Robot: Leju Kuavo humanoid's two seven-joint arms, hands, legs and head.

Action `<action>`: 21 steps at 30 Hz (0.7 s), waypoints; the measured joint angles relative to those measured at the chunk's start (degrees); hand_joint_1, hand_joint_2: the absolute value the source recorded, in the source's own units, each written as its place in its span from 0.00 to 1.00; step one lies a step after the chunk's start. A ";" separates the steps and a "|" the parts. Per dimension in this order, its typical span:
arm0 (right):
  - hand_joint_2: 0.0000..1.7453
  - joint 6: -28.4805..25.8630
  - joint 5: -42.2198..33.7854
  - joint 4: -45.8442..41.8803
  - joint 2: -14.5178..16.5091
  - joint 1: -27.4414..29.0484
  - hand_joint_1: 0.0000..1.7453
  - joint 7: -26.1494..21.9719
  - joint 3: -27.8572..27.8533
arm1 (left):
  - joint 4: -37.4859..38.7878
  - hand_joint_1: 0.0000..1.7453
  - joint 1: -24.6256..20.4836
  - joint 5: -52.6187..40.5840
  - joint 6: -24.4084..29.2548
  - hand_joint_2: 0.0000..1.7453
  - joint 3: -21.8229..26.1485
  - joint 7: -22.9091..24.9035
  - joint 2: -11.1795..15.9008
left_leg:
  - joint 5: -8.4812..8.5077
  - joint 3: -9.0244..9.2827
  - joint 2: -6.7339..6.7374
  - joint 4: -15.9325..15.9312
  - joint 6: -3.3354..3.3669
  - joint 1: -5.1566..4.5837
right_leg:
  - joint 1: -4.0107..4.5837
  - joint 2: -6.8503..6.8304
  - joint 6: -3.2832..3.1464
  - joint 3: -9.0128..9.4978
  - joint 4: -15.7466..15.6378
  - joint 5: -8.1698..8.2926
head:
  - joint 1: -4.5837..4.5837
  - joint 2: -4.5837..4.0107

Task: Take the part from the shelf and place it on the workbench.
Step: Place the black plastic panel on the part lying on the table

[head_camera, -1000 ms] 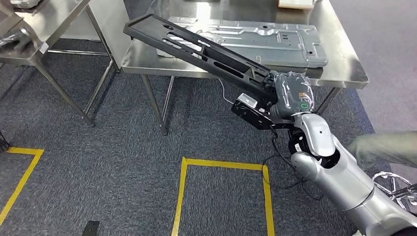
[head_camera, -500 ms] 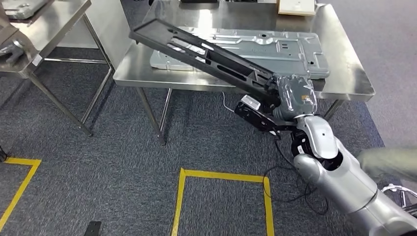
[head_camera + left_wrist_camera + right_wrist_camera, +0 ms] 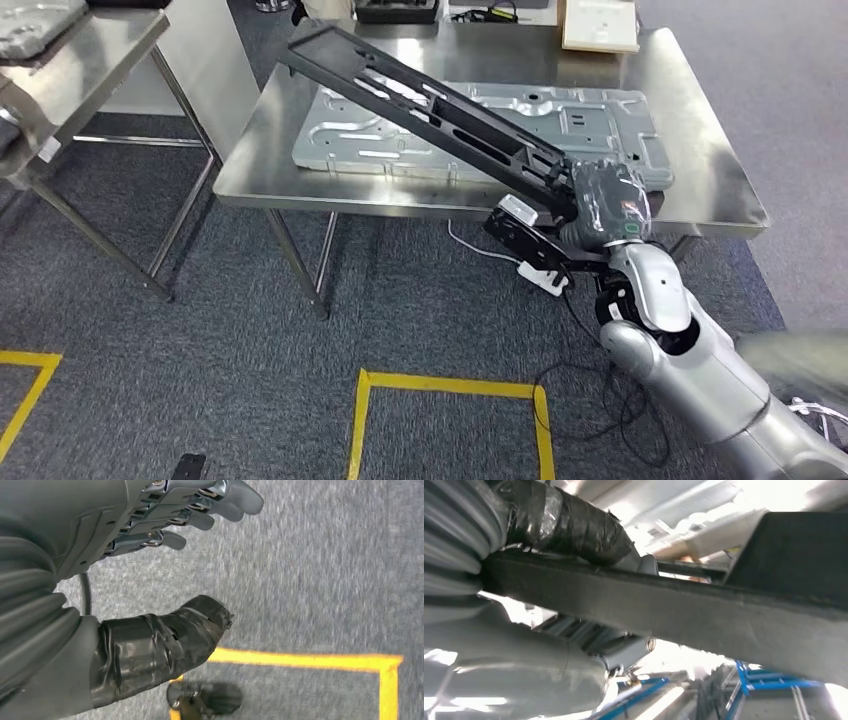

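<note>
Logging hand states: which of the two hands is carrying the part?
The right hand: it grips one end of the long black part, held slanting over the workbench. The left hand hangs over carpet, fingers apart, holding nothing.

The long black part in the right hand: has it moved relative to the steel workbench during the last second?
Yes. The black part now reaches farther over the workbench, above the grey metal plate, held by the right hand.

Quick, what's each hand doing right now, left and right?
Left hand: open, holding nothing, fingers apart over the carpet.
Right hand: holding one end of the long black part, which slants over the workbench.
</note>
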 joint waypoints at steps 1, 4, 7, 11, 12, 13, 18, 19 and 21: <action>1.00 -0.04 -0.04 -0.18 -0.21 0.08 1.00 0.04 -0.34 | 0.00 0.00 -0.09 -0.02 0.03 1.00 0.00 -0.08 0.01 | -0.24 0.92 0.05 -0.24 0.22 0.07 | -0.04 -0.12 0.19 -0.53 1.61 -0.12 | 0.05 0.00; 1.00 -0.12 0.04 -0.87 -1.15 0.35 1.00 0.27 -1.54 | 0.00 0.00 -0.32 -0.22 0.15 1.00 0.00 -0.24 -0.01 | -1.45 2.98 0.15 -0.49 0.79 0.24 | -0.31 -0.36 1.03 -6.68 10.60 -3.00 | 0.20 -0.01; 1.00 -0.13 0.38 -1.29 -2.29 1.08 1.00 0.50 -2.27 | 0.01 0.00 -0.08 -0.41 0.21 1.00 0.00 -0.27 -0.22 | -3.72 5.51 0.03 -0.46 0.48 0.68 | -0.86 -0.43 1.99 -12.08 12.76 -6.30 | 0.26 -0.01; 1.00 -0.11 0.50 -1.72 -3.17 1.40 1.00 0.59 -2.84 | 0.02 0.00 -0.12 -0.45 0.32 1.00 0.00 -0.28 -0.52 | -7.24 8.40 -0.14 0.10 -0.90 1.08 | -1.65 -0.98 2.56 -12.43 1.32 6.21 | 0.36 -0.01; 1.00 -0.11 0.49 -1.91 -3.39 1.54 1.00 0.70 -2.98 | 0.02 0.00 -0.17 -0.46 0.36 1.00 0.00 -0.28 -0.52 | -7.87 8.68 -0.13 0.17 -1.28 0.99 | -1.60 -1.03 2.22 -12.44 0.03 8.52 | 0.33 -0.01; 1.00 -0.09 0.50 -2.18 -3.67 1.68 1.00 0.90 -3.14 | 0.02 0.00 -0.27 -0.48 0.42 1.00 0.00 -0.31 -0.53 | -8.11 9.03 -0.15 0.37 -1.64 0.95 | -1.50 -1.05 1.68 -12.41 -0.46 9.12 | 0.33 -0.01; 1.00 0.45 0.48 -3.44 -5.32 1.94 1.00 1.60 -4.42 | 0.02 0.00 -0.43 -0.76 0.63 1.00 0.00 -0.39 -0.76 | -6.47 2.81 0.09 11.07 -3.18 1.39 | -1.58 -0.85 -0.48 -9.33 -1.22 6.79 | 0.16 -0.01; 1.00 0.62 0.42 -3.49 -5.56 1.96 1.00 1.65 -4.58 | 0.02 0.00 -0.38 -0.87 0.66 1.00 0.00 -0.39 -0.84 | -7.52 0.57 0.12 13.78 -3.42 1.46 | -1.56 -0.84 -0.61 -8.55 -1.38 6.26 | 0.16 -0.01; 1.00 1.04 0.34 -3.50 -5.82 2.13 1.00 1.60 -4.68 | 0.02 0.00 -0.25 -1.08 0.68 1.00 0.00 -0.38 -1.04 | -11.35 -3.05 0.16 16.43 -3.74 1.59 | -1.55 -0.67 -0.64 -6.79 -1.49 5.06 | 0.16 -0.01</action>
